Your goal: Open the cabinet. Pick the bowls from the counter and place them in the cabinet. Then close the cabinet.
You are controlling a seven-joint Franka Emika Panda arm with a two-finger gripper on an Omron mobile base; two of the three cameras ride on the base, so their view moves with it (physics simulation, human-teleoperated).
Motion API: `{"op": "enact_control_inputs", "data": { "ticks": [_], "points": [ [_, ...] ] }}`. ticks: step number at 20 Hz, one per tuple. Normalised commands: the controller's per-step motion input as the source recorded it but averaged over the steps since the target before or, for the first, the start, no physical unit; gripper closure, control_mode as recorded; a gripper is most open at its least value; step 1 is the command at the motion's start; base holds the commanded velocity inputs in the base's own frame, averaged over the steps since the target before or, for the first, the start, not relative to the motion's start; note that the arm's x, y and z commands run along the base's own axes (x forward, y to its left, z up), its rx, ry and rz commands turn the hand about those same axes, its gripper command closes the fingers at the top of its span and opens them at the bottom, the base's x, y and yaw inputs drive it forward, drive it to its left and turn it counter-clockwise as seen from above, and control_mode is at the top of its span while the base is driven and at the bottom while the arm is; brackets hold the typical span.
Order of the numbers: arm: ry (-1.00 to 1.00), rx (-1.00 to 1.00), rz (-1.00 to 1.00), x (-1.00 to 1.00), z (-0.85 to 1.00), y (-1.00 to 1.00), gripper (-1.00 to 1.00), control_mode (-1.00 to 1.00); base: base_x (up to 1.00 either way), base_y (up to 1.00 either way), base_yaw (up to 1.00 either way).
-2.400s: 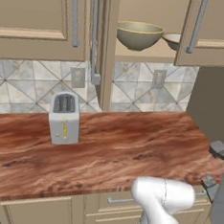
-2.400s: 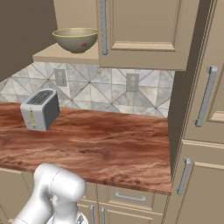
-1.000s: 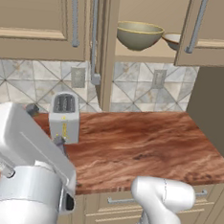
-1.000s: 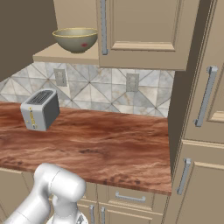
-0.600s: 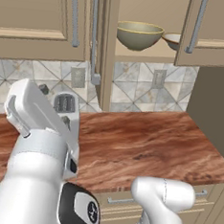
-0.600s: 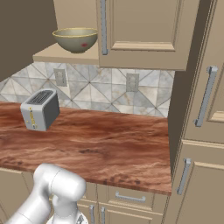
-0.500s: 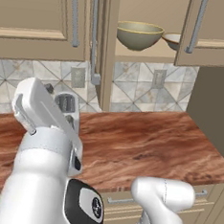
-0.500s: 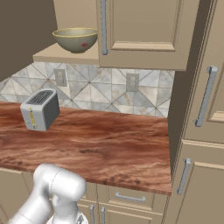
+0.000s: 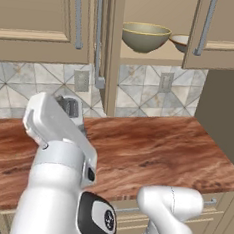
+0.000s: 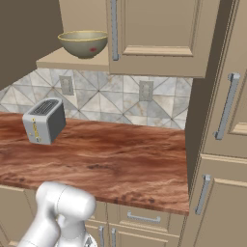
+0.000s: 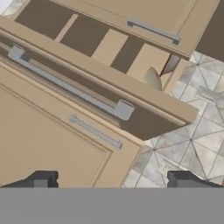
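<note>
The cabinet point(image 9: 113, 48) has only its left door swung open, and that door point(image 9: 103, 37) shows edge-on. The deep bowl point(image 9: 145, 37) point(image 10: 83, 43) sits on the beige shelf point(image 10: 72, 61) inside. The shallow bowl point(image 9: 180, 41) is beside it, half hidden by the right door point(image 9: 219, 27). The counter point(image 9: 156, 147) point(image 10: 120, 159) carries no bowl. My gripper point(image 11: 113, 181) is open with nothing between its fingertips point(image 11: 41, 180). It looks up at the left door's bar handle point(image 11: 70, 87), well short of it. A sliver of olive bowl point(image 11: 153, 79) shows past it.
A silver toaster point(image 10: 44, 120) stands at the counter's back left; my white arm point(image 9: 60, 154) covers most of it in the left base view. A tall cabinet column point(image 10: 226, 96) bounds the counter on the right. Drawer units point(image 10: 140, 217) run below.
My arm has swung in from the right edge of the left base view and now stands in front of the toaster. Bowls and doors have not moved.
</note>
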Motion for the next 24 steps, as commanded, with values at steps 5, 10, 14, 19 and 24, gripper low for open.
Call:
{"op": "enact_control_inputs", "data": {
  "ticks": [5,10,14,19,24],
  "points": [
    [-0.18,-0.18,-0.06,-0.39,0.15,-0.03,-1.0,-1.0,0.0,0.0,0.0],
    [-0.01,-0.19,-0.28,-0.14,0.14,-0.05,-1.0,-1.0,0.0,0.0,0.0],
    [0.0,-0.23,-0.33,-0.14,0.24,0.0,-1.0,-1.0,0.0,0.0,0.0],
    [0.01,-0.21,-0.3,-0.06,0.18,0.0,-1.0,-1.0,0.0,0.0,0.0],
    [0.12,-0.09,-0.07,0.04,0.0,-0.02,-1.0,-1.0,0.0,0.0,0.0]
  ]
}}
